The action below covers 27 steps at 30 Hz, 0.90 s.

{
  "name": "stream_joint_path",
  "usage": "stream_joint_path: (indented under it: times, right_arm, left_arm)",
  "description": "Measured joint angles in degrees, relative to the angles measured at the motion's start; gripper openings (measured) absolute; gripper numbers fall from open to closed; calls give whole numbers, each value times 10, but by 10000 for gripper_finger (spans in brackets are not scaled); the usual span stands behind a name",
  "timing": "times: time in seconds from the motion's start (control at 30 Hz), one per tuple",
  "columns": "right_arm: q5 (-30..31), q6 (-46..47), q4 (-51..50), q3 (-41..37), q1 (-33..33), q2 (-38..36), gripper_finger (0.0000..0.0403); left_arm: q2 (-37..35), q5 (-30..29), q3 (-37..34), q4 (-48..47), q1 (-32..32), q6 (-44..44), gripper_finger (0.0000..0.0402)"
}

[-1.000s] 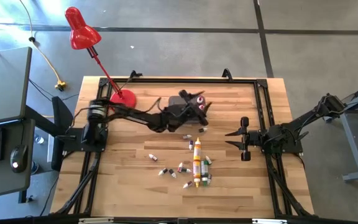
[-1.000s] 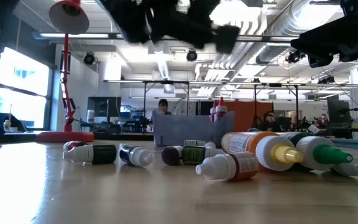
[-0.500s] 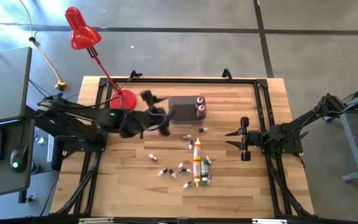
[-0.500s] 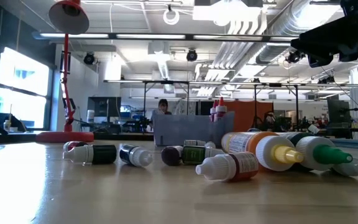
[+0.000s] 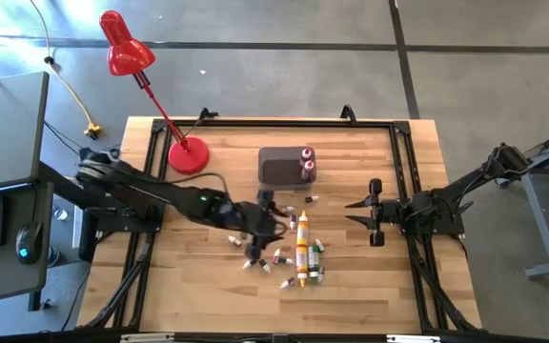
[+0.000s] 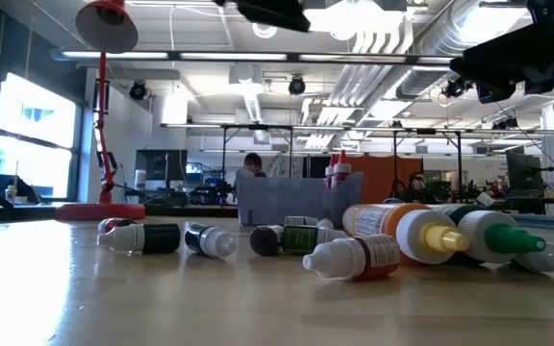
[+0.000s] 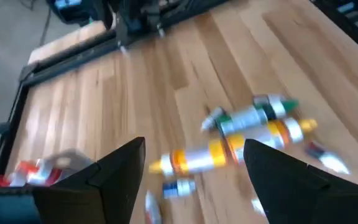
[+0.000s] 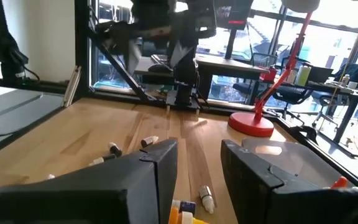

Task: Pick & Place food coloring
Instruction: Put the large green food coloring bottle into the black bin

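Several food coloring bottles lie on their sides on the wooden table, near its middle; in the low view the bottles form a row. Two red-capped bottles stand in the dark grey tub farther back. My left gripper hovers open above the left side of the scattered bottles; its wrist view shows a yellow-orange bottle and a green-capped one beyond the gripper. My right gripper waits open at the table's right, nothing between its fingers.
A red desk lamp stands with its base at the table's far left. A black frame runs around the table top. Bare wood lies near the front edge and left of the bottles.
My left gripper has come away from the tub, swung toward the table's left, then moved toward the near edge to stand over the scattered bottles. It has tipped from pointing nearly level to slanting down and forward. The bottles and my right gripper have stayed put.
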Motion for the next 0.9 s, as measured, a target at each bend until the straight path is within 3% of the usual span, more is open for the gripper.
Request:
stream_joint_path:
  times: [0.17, 0.33, 0.53, 0.7, 0.9]
  right_arm:
    - [1, 0, 5, 0, 0, 1, 117]
    - [1, 0, 0, 0, 0, 2, 117]
    - [2, 0, -6, 0, 0, 1, 117]
    - [1, 1, -9, 0, 0, 0, 117]
    - [-23, 9, 14, 0, 0, 5, 117]
  left_arm:
    - [77, 129, 18, 31, 11, 47, 269]
    - [138, 160, 78, -41, 2, 98, 269]
    - [213, 251, 178, -126, -20, 131, 269]
    - [267, 252, 228, -131, -40, 168, 269]
    - [301, 183, 242, -173, -47, 211, 269]
